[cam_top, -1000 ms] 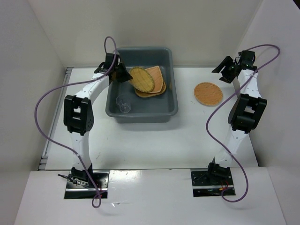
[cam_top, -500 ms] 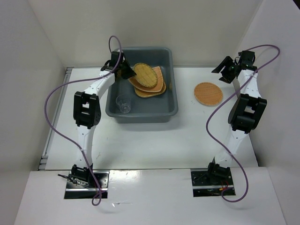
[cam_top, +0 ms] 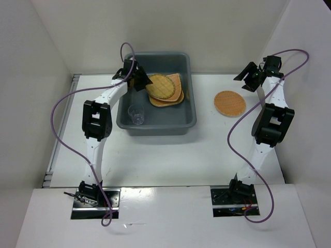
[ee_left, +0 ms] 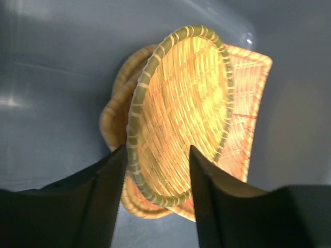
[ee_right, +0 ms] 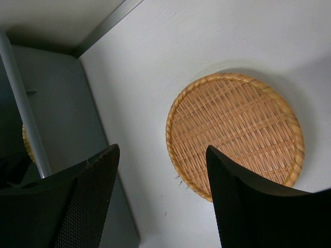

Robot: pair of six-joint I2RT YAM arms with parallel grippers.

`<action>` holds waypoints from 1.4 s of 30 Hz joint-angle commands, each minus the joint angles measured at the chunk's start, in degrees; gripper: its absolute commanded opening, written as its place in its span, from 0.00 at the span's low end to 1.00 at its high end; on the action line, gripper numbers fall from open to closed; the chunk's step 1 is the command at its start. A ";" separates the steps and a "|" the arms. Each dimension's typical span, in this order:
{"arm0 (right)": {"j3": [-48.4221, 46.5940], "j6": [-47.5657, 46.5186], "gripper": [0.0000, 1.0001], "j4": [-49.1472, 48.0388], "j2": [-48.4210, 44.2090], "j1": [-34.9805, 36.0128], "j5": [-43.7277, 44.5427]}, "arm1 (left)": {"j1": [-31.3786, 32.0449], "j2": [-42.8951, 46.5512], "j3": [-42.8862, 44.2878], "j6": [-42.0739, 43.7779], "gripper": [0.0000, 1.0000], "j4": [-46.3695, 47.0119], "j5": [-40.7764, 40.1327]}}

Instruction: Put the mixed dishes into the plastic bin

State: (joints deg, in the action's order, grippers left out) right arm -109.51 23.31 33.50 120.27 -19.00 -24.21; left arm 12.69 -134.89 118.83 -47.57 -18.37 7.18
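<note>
Left gripper [ee_left: 158, 150] released, jaws spread inside bin [cam_top: 155, 127], flanking near rim of round plate [ee_left: 181, 98], which lay on stack [cam_top: 176, 96]. Cup [cam_top: 137, 114] in bin, near-left. Right gripper [ee_right: 162, 149] spread, empty, above second plate [ee_right: 235, 137] on table [cam_top: 170, 155].

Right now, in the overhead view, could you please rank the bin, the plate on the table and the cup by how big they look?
1. bin, by far the largest
2. plate on the table, clearly smaller
3. cup, the smallest, standing inside the bin
</note>
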 commanded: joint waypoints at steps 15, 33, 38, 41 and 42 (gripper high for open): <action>-1.50 -3.01 0.77 4.47 -2.04 -0.16 22.95 | 0.76 24.21 -3.58 18.12 1.00 -9.76 -14.47; 22.49 11.74 0.74 -4.66 -4.43 1.16 26.32 | 2.78 40.68 -22.42 20.06 1.00 -8.61 -6.92; 23.03 15.18 0.74 -8.62 -2.59 4.06 26.93 | 2.78 40.06 -22.41 20.06 1.00 -8.61 -4.89; 23.03 17.20 0.68 -10.02 -1.10 4.68 26.93 | 2.78 40.06 -23.11 20.06 1.00 -8.61 -4.89; 23.64 17.21 0.67 -10.99 -1.09 4.68 26.93 | 2.78 40.58 -23.81 20.06 1.00 -8.61 -4.89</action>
State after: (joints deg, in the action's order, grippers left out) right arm -86.83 37.12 27.94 119.31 -14.81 1.74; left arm 15.53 -95.18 95.83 -28.82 -28.16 1.08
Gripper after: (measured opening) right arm 0.679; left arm 1.000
